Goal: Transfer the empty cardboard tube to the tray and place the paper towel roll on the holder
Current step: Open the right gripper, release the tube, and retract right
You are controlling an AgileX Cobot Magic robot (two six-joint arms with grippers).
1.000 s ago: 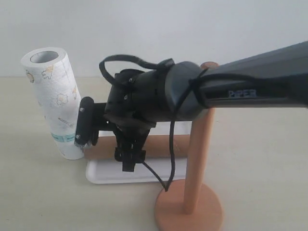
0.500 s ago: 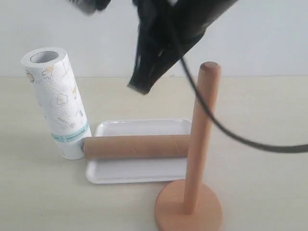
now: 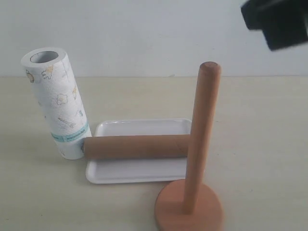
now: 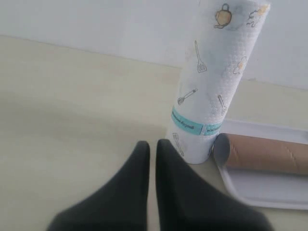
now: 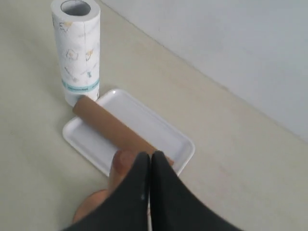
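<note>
Exterior view: the empty cardboard tube (image 3: 137,147) lies on its side lengthwise in the tray (image 3: 139,177), its left end passing over the rim and meeting the foot of the paper towel roll (image 3: 55,101). The roll stands on end on the table (image 3: 260,120), leaning slightly, just left of the tray. The holder (image 3: 202,139) stands upright and bare at the tray's near right corner, its post hiding the tube's right end. A dark, blurred arm section (image 3: 278,21) fills the upper right corner. Wrist views: the left gripper (image 4: 152,147), low beside the roll, has its fingers drawn together around nothing. The right gripper (image 5: 149,158), high up to the near right of the tray, is likewise closed and empty.
</note>
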